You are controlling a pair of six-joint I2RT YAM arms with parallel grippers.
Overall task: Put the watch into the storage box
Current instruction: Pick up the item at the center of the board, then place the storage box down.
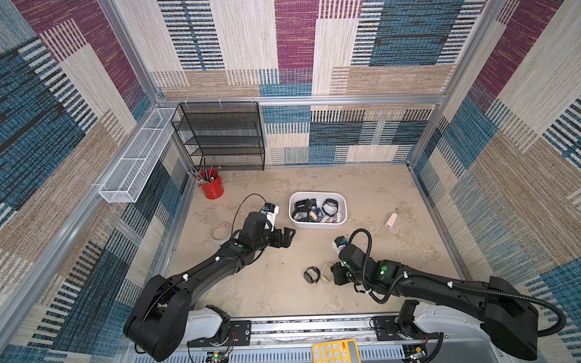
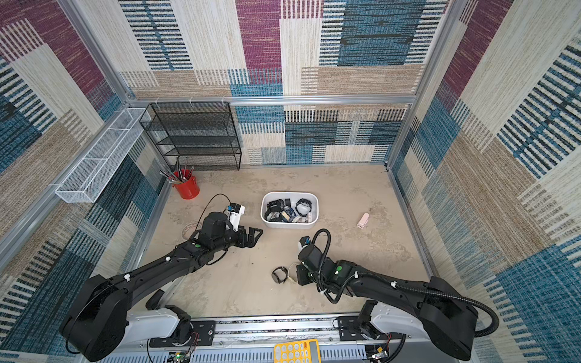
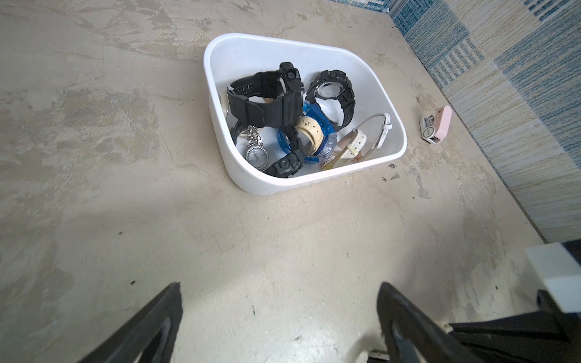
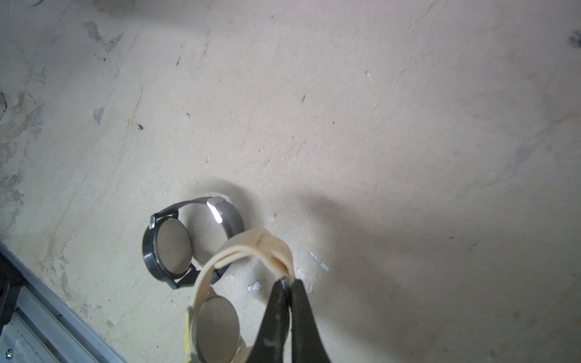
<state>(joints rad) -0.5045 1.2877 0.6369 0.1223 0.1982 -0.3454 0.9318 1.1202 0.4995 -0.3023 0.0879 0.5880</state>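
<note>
**Right tool pinches the cream watch's strap, well away from the box**

In both top views the storage box (image 1: 317, 193) (image 2: 289, 193) sits mid-bench with a heap of watches inside. The left tool (image 1: 287, 235) hovers near its front left corner, jaws wide and empty. The right tool (image 1: 334, 274) is down near the front edge, largely hidden under its own wrist. The cream watch (image 1: 327, 273) and a black watch (image 1: 312, 275) are just beside it, well apart from the box. A red cup (image 1: 211, 188) of dark sticks stands at the back left, and a pink stapler (image 1: 390, 220) lies right of the box.

The left wrist view opens up the box (image 3: 267, 185). It holds two chunky black watches, a clear blue one, a small silver one, a cream band and a thin white strap leaning on the wall. The mark on the stapler's (image 3: 437, 125) white face is too small to read.

Only the right wrist view shows the grip. The right tool's (image 4: 288, 284) jaws are closed narrow on the cream watch's (image 4: 217, 327) looped strap, its metal back facing the camera. The black watch (image 4: 171, 248) stands on edge on the bench behind that strap; whether the two touch is unclear
</note>
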